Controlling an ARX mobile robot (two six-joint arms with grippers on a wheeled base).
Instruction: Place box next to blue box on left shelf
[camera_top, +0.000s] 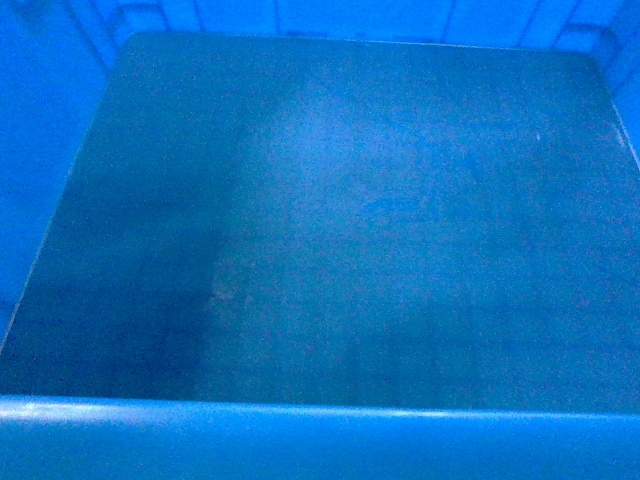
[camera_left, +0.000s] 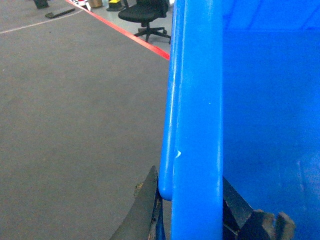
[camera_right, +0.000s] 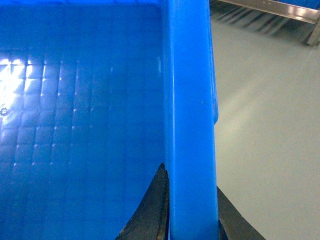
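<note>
The box (camera_top: 320, 435) fills the head view: an open-top blue crate, empty, with a dark glossy floor and a faint grid. In the left wrist view my left gripper (camera_left: 190, 197) is shut on the box's left rim (camera_left: 197, 100), one dark finger (camera_left: 145, 205) outside the wall and the other inside. In the right wrist view my right gripper (camera_right: 192, 200) is shut on the right rim (camera_right: 190, 90), with fingers (camera_right: 152, 205) on both sides of the wall. Neither gripper shows in the head view. The other blue box and the left shelf are out of view.
Grey floor lies beyond the box's left side, crossed by a red line (camera_left: 130, 36). A black office chair (camera_left: 145, 12) stands beyond that line. On the right, pale floor runs to a metal rack rail (camera_right: 280, 7) at the top edge.
</note>
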